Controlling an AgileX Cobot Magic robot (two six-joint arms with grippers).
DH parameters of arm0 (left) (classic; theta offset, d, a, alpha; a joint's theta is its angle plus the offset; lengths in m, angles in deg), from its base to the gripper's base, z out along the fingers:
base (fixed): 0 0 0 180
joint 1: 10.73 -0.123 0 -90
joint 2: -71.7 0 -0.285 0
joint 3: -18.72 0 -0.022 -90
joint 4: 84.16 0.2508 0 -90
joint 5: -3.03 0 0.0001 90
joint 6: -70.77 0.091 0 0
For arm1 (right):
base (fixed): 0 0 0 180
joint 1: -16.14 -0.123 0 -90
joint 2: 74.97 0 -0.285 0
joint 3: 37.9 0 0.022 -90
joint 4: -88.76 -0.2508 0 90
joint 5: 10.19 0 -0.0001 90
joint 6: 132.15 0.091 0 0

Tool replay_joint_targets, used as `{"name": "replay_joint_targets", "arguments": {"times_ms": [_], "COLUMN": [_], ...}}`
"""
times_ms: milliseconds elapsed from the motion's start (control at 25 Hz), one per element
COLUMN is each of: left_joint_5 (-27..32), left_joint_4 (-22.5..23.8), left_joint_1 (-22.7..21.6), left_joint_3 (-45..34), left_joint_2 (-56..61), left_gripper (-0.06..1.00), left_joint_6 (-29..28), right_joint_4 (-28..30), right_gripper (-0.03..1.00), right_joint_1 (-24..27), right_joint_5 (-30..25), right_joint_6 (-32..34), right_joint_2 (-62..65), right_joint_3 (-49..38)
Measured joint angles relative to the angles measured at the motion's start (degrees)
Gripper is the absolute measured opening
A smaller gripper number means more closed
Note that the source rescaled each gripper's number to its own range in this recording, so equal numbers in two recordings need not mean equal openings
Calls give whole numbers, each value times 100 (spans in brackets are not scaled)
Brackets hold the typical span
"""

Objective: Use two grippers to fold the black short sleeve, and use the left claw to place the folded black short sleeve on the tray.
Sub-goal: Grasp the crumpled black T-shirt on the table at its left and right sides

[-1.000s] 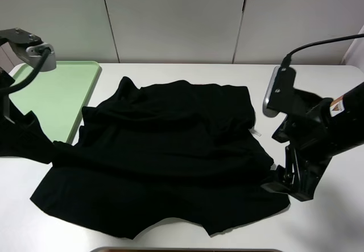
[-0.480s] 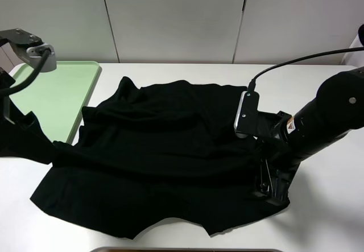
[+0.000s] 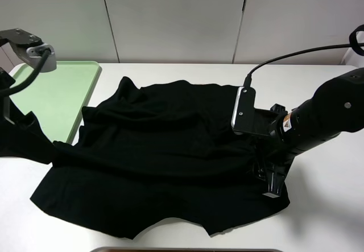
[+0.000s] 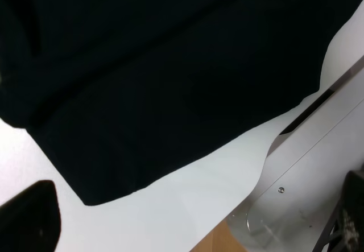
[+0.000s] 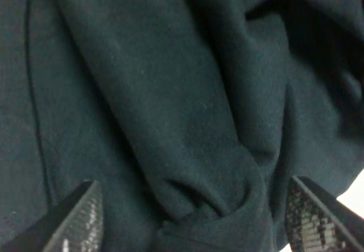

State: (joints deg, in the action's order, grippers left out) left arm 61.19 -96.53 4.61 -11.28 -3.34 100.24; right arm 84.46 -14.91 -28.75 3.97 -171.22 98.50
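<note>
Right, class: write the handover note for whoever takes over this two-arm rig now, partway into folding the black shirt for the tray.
Right hand: down on the lower right edge of the black short sleeve, jaws apart, cloth bunched between them, not yet gripped.
Left hand: at the shirt's left edge, looks open, holding nothing.
Shirt: spread, rumpled and unfolded on the table.
Tray: back left, beside the shirt.
Done: nothing.
Left: grip, fold, left hand trays it.
</note>
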Motion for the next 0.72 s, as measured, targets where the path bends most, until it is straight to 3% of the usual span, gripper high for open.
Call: {"name": "replay_joint_targets", "arguments": {"times_ms": [280, 560, 640, 680, 720], "left_joint_5": [-5, -16, -58, -107, -107], "left_joint_4": [0, 0, 0, 0, 0], "left_joint_1": [0, 0, 0, 0, 0], "left_joint_3": [0, 0, 0, 0, 0], "left_joint_2": [0, 0, 0, 0, 0], "left_gripper": [97, 97, 97, 97, 97], "left_joint_6": [5, 5, 12, 31, 31], "right_joint_4": [39, 203, 244, 265, 279], "right_gripper": [75, 75, 66, 48, 39], "right_joint_1": [0, 0, 0, 0, 0], "right_joint_5": [-74, 123, 147, 200, 206], "right_joint_6": [46, 593, 627, 648, 658], "right_joint_2": [-110, -805, -913, -927, -927], "right_joint_3": [-6, -10, -12, -12, -12]}}
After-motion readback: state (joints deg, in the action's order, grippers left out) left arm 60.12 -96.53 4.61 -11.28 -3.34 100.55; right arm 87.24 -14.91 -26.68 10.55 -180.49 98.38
